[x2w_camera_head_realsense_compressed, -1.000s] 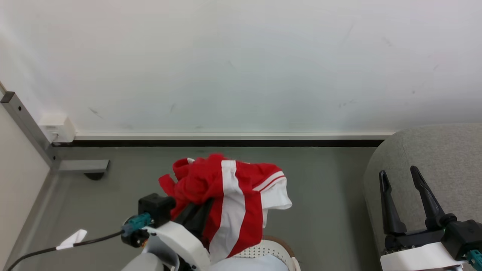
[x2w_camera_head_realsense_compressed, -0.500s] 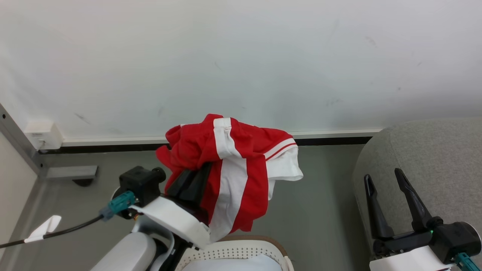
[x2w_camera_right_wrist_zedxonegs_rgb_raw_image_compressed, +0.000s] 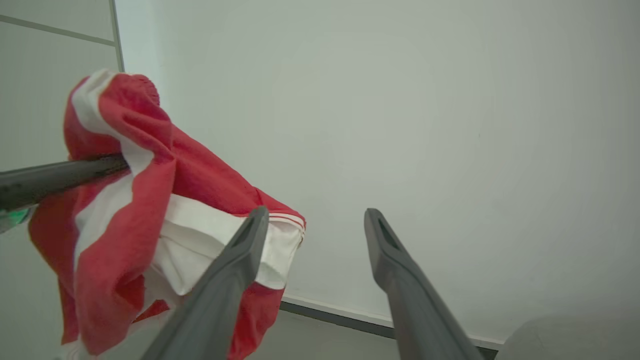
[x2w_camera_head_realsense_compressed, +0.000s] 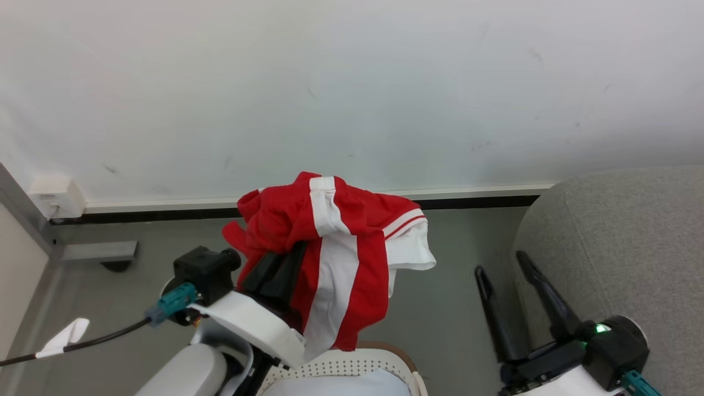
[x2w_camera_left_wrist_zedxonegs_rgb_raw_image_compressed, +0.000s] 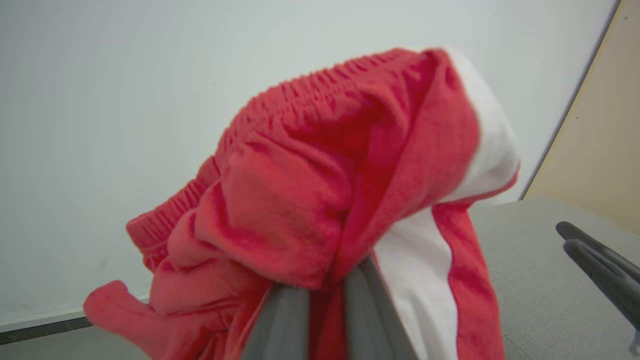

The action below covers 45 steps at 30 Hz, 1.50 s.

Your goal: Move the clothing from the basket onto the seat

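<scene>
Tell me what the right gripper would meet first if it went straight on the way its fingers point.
Probably the white wall, seen between the open fingers of the right gripper. The clothing hangs just beside that line and might brush one finger; depth is unclear.

The grey floor (x2w_camera_head_realsense_compressed: 456, 297) is carrying everything here. The white basket (x2w_camera_head_realsense_compressed: 352, 367) with small holes is standing on it at the lower edge of the head view. The big grey seat (x2w_camera_head_realsense_compressed: 621, 236) is sitting on it at the right, apart from the basket. A grey metal bar (x2w_camera_head_realsense_compressed: 96, 251) is lying low at the left, close to the wall (x2w_camera_head_realsense_compressed: 352, 99).
</scene>
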### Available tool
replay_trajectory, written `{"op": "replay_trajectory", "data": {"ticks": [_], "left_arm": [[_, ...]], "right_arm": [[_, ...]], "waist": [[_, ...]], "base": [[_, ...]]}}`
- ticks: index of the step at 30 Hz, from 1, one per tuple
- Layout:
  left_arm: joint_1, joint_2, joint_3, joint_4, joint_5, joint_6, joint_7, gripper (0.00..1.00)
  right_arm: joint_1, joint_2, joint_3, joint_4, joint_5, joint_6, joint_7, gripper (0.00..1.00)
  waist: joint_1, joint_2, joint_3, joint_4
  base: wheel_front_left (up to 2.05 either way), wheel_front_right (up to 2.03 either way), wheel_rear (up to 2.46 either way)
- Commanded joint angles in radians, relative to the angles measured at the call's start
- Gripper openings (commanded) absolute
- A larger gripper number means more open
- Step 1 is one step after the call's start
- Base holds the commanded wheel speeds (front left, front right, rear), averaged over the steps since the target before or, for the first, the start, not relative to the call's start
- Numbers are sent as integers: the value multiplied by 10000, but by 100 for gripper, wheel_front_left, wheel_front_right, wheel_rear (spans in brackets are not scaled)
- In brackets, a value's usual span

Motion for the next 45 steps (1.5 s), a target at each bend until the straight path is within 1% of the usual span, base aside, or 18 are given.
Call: {"op": "replay_trajectory", "data": {"ticks": [1,5,8,11,14,19,27,32,37,38,39,40,45], "left_arm": [[37,11,1,24,-79,21,-18,0],[-36,-60,-106,161,-77,-61,34,0],[-119,-147,-309,235,9,-164,100,0],[-171,-306,-514,349,71,-272,94,0],[-193,-480,-785,490,155,-381,137,0],[-321,-828,-1327,617,292,-605,282,0],[-500,-1260,-1857,656,386,-774,447,0],[-563,-1445,-2180,496,510,-808,643,0],[-598,-1595,-2434,371,572,-803,827,0],[-583,-1611,-2466,370,562,-810,827,0],[-568,-1621,-2483,374,540,-819,832,0],[-558,-1618,-2488,382,516,-821,835,0],[-497,-1528,-2395,433,424,-725,763,0]], "right_arm": [[-186,-187,431,-82,290,-23,7,100],[-594,-595,1790,-312,675,-21,9,100],[-940,-789,2645,-190,842,-21,9,100],[-1373,-971,3444,230,1002,-21,31,100],[-1860,-1068,3999,808,1196,-21,69,100],[-2495,-1263,4435,1792,1399,-21,148,100],[-2802,-1670,5180,2859,2463,-23,666,100],[-2867,-1680,5460,3366,2819,-23,599,100],[-2976,-1414,5503,3862,2921,-21,343,100],[-2995,-1365,5539,3941,2945,-21,301,66],[-3028,-1310,5588,4005,2962,-21,248,29],[-3070,-1255,5629,4029,2974,-21,219,0],[-3184,-1256,5647,4071,2853,-21,69,0]], "waist": [[0,0,14,40],[0,0,24,193],[0,0,12,383],[0,0,-56,631],[0,0,-146,958],[0,0,-270,1642],[0,0,-510,2588],[0,0,-584,2975],[0,0,-612,3225],[0,0,-626,3249],[0,0,-635,3264],[0,0,-641,3266],[0,0,-650,3173]], "base": [[0,0,0],[0,0,0],[0,0,0],[0,0,0],[0,0,0],[0,0,0],[0,0,0],[0,0,0],[0,0,0],[0,0,0],[0,0,0],[0,0,0],[0,0,0]]}}
